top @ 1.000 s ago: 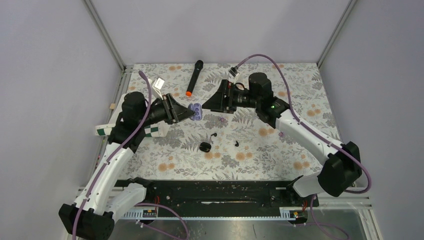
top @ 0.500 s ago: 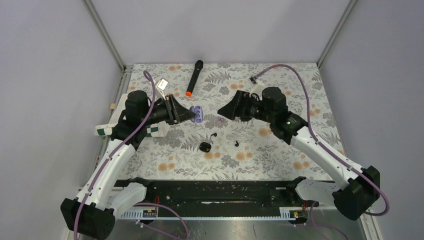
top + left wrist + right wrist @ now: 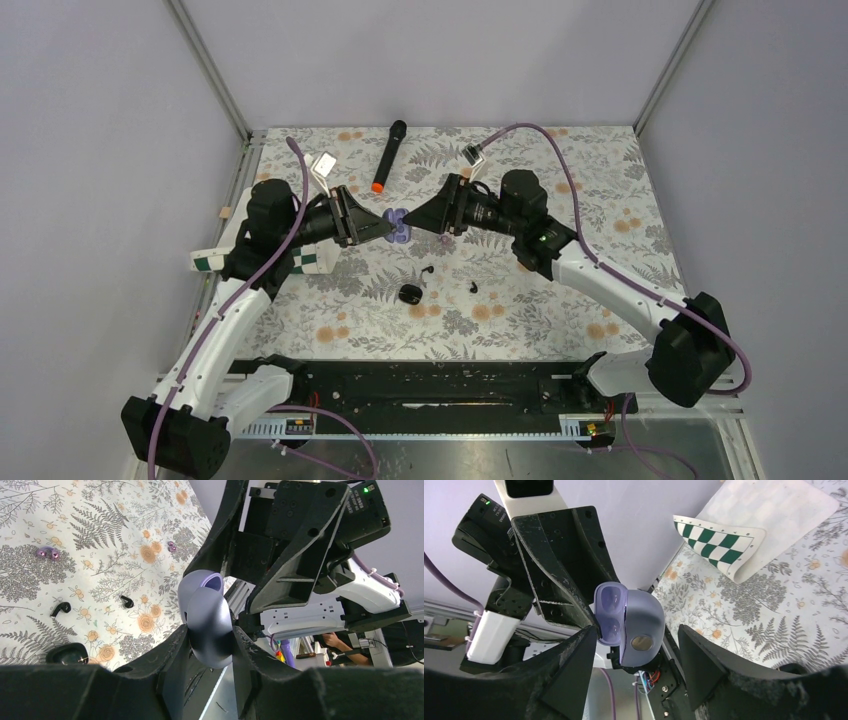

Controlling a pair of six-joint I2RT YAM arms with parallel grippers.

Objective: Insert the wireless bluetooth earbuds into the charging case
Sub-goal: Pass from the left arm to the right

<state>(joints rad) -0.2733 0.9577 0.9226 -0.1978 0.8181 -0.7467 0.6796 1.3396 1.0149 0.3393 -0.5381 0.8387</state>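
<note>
Left fingers (image 3: pixel 170 657) clench an open-lidded lavender earbud case (image 3: pixel 639 625) above the floral desk (image 3: pixel 560 320). Right fingers (image 3: pixel 569 670) stand spread on either side of it, gaps showing. The black charging case (image 3: pixel 409 293) and black earbuds (image 3: pixel 427 270) lie on the desk nearer the arm bases, well apart from both pairs.
</note>
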